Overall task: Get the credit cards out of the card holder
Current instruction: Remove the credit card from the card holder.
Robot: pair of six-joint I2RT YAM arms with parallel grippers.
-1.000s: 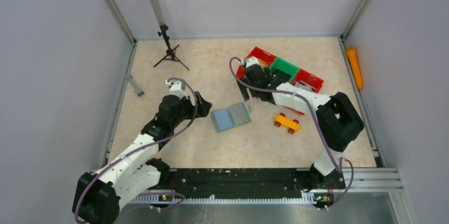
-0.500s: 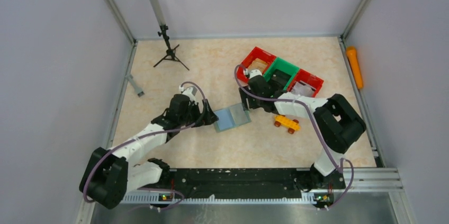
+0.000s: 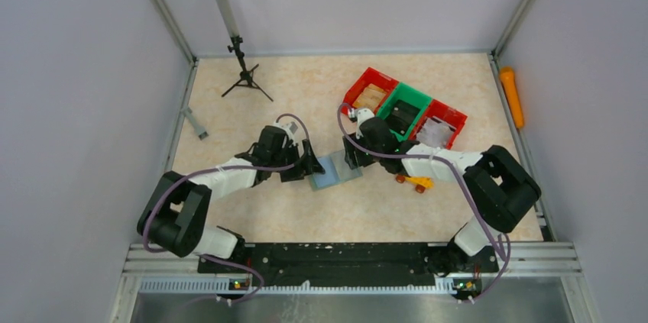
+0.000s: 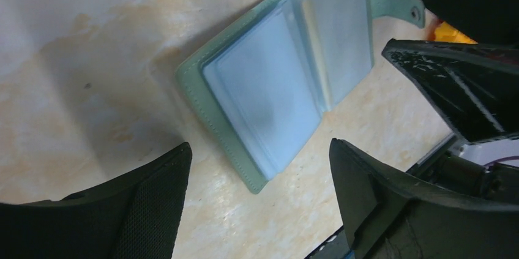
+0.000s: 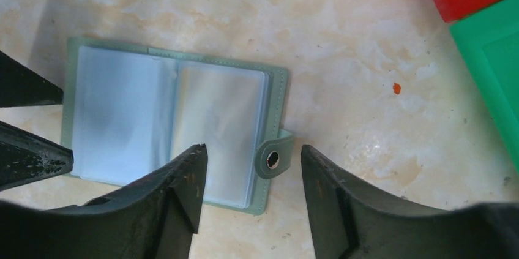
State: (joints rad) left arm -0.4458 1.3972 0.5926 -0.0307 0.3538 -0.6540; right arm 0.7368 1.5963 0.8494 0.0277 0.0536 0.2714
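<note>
- Grey-green card holder (image 3: pixel 335 171) lies open and flat at the middle of the marbled table (image 3: pixel 252 117). Its cloudy pale sleeves (image 5: pixel 122 118) face up, and what they hold is too hazy to make out.
- Left gripper (image 4: pixel 257 149) sits low at the holder's left edge, fingers apart, gripping nothing.
- Right gripper (image 5: pixel 251 149) is at the opposite edge, fingers apart on either side of the snap tab (image 5: pixel 273 157).
- Red and green bins (image 3: pixel 413 91) stand behind, and a yellow toy car (image 3: pixel 418 182) is near the holder's right.
</note>
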